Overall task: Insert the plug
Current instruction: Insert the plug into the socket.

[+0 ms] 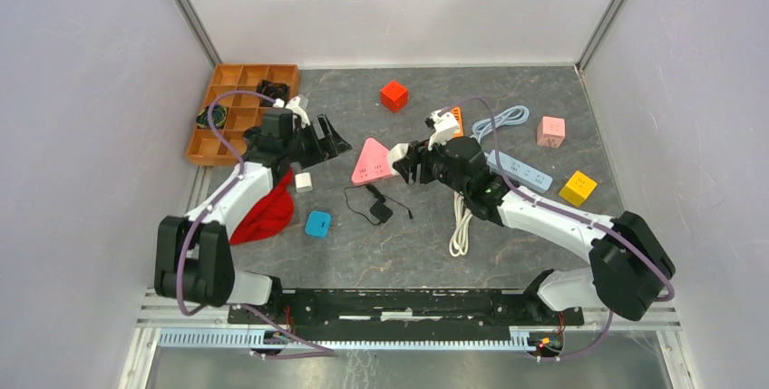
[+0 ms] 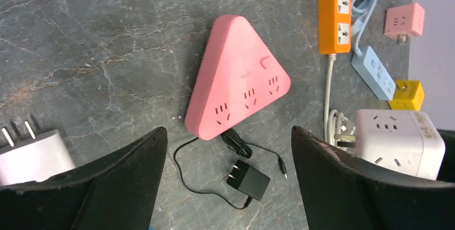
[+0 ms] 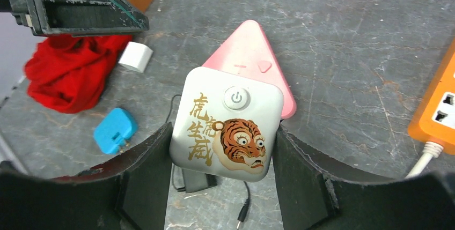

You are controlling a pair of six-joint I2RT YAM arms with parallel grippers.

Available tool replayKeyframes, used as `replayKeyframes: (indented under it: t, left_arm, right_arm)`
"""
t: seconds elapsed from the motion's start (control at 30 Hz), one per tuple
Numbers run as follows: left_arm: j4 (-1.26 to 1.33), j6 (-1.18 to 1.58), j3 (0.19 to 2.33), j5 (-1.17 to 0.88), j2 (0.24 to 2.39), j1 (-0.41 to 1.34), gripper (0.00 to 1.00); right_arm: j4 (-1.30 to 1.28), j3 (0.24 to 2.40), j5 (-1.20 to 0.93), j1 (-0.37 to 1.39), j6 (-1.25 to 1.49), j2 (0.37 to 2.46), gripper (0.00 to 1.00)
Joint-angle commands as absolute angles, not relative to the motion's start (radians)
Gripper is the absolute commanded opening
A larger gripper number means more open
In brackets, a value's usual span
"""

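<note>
**White cube plug (image 3: 226,124) clamped in the right fingers (image 3: 303,176) over a pink power strip (image 3: 244,50)**

Pinched on two opposite sides, one right finger flat against each. Held above the surface (image 3: 349,53), overlapping the near corner of the power strip as seen from the right wrist. From the left wrist, just off the strip's right corner. Cannot tell whether touching the strip. Left fingers (image 2: 120,179) spread wide with nothing between them, hanging to the left of the strip and a black adapter (image 2: 248,180), apart from the plug.

Underside out of sight from the right wrist. Largely covered by the arm from above, only a little white showing. Far edge cut off behind something dark in the left wrist view. Adapter half hidden beneath the plug from the right wrist. Metal prongs visible just beside the plug's left side, next to a white cable (image 2: 328,96); hard to say whether the plug's own or the cable's.

White, boxy, with rounded corners. On top a round power button, gold Chinese characters and a tiger's face. Socket holes on two visible faces.
</note>
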State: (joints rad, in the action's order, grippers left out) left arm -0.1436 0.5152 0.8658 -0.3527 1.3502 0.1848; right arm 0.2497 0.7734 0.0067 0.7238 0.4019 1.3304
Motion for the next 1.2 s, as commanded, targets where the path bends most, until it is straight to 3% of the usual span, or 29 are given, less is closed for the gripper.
replayKeyframes:
  t: [0.0, 0.23, 0.43, 0.8, 1.17]
  left_arm:
    - [-0.106, 0.581, 0.941, -0.439, 1.453, 0.172, 0.89]
    - [-0.15, 0.582, 0.989, -0.531, 1.544, 0.172, 0.8]
    - [-0.129, 0.581, 0.965, -0.529, 1.57, 0.172, 0.8]
    - [-0.112, 0.596, 0.965, -0.575, 1.679, 0.172, 0.72]
    - [-0.145, 0.596, 0.974, -0.573, 1.715, 0.172, 0.71]
  right_arm:
    - [0.397, 0.787, 0.155, 0.755, 0.351, 1.386, 0.32]
    - [0.38, 0.857, -0.041, 0.748, 0.349, 1.456, 0.34]
    - [0.428, 0.8, 0.085, 0.745, 0.329, 1.427, 0.31]
    - [0.543, 0.823, 0.211, 0.748, 0.259, 1.581, 0.3]
    - [0.522, 0.842, 0.2, 0.752, 0.305, 1.648, 0.3]
